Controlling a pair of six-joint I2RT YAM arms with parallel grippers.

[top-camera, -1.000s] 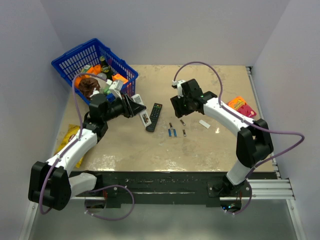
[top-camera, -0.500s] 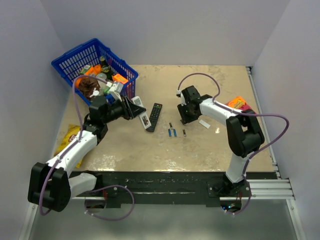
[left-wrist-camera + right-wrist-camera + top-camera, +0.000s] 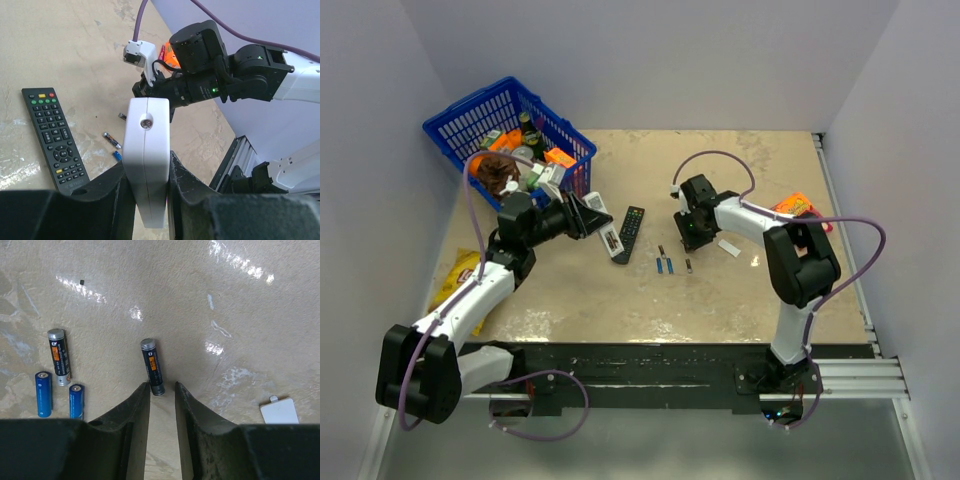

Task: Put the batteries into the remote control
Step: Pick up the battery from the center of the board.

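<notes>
The remote control [image 3: 146, 150] is clamped in the left tool [image 3: 147, 176]. The right tool [image 3: 162, 395], narrowly parted, is set astride a dark battery [image 3: 152, 367] end on the surface [image 3: 225, 305]; other batteries [image 3: 59, 356] lie at 9 o'clock.

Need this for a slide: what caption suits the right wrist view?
Right claw poised around the end of one dark battery; two blue cells and another dark cell lie nearby.

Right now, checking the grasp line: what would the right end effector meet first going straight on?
Likely the dark battery lying just ahead, one end between the jaws; depth is unclear.
</notes>
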